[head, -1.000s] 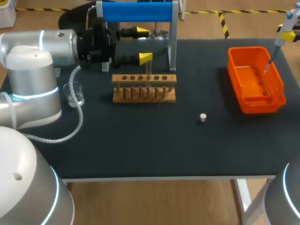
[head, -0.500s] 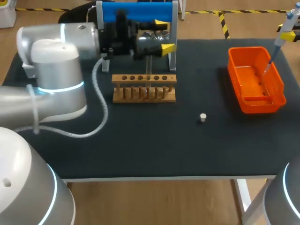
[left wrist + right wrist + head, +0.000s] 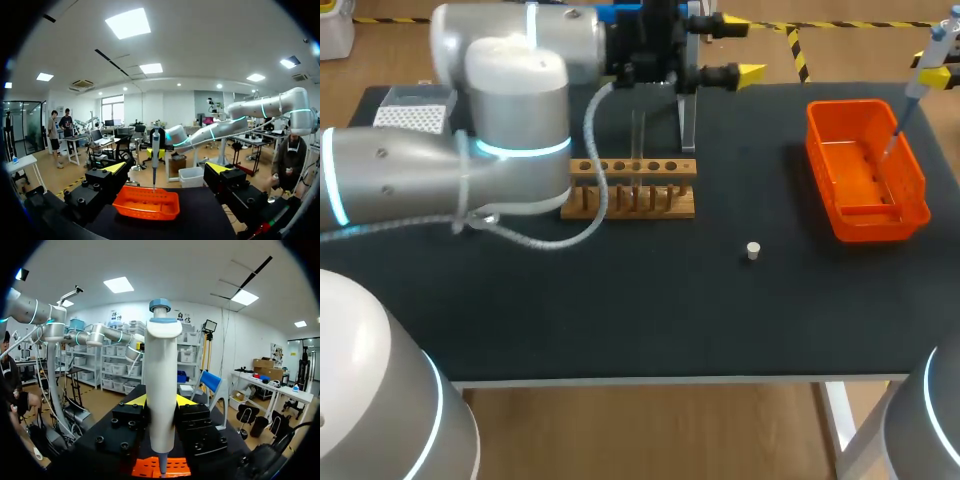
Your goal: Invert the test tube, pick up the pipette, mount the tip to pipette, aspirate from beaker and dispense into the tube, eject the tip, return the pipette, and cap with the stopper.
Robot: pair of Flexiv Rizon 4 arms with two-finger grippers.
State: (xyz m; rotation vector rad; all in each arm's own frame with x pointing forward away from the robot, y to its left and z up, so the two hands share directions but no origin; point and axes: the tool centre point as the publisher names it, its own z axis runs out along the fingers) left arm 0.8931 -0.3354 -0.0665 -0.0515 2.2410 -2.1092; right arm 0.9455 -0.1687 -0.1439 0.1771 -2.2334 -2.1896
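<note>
The left gripper (image 3: 740, 47) has swung rightward to top centre, fingers wide; the right gripper (image 3: 934, 72) clamps the pipette (image 3: 910, 100), upper right.

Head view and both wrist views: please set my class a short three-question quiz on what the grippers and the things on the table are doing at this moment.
1. True or false: the left gripper is shut on a test tube.
2. The pipette, held by the right gripper, hangs above: A a beaker, B the orange bin, C a test tube.
3. Where does the stopper lie?
Key: 1 false, it is open and empty. 2 B. 3 on the table, touching nothing else.
</note>
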